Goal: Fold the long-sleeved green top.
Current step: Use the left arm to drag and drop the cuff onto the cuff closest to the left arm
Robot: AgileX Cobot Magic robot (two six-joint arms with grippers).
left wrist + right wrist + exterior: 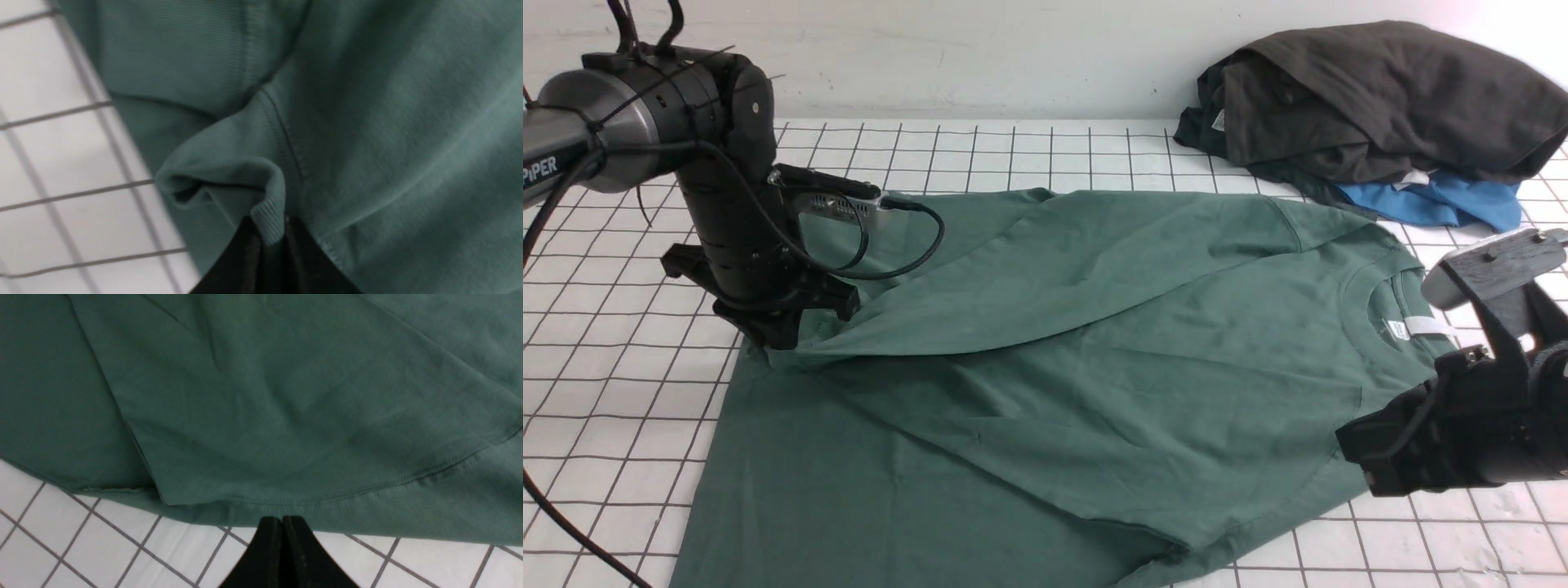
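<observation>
The green top (1094, 351) lies spread over the middle of the white gridded tabletop (613, 384), its round neck toward the robot's right and its lower part running toward the near left corner. A white neck tag (1425, 325) shows inside the collar. One broad flap of the cloth is drawn across the body on a slant, ending in a bunched point at the left side. There the left gripper (271, 228) is clamped on a ribbed edge of the top, probably a cuff, though the close view is too blurred to be sure; a small fold of fabric curls up just beside its fingers. The right gripper (282, 524) is closed with nothing between its fingers, raised over bare tabletop, right at the stitched edge of the top on the near right side. Its tips do not touch the cloth. At the far right corner, almost touching the top, sits a heap of dark clothes (1380, 98) over a blue garment (1445, 204).
</observation>
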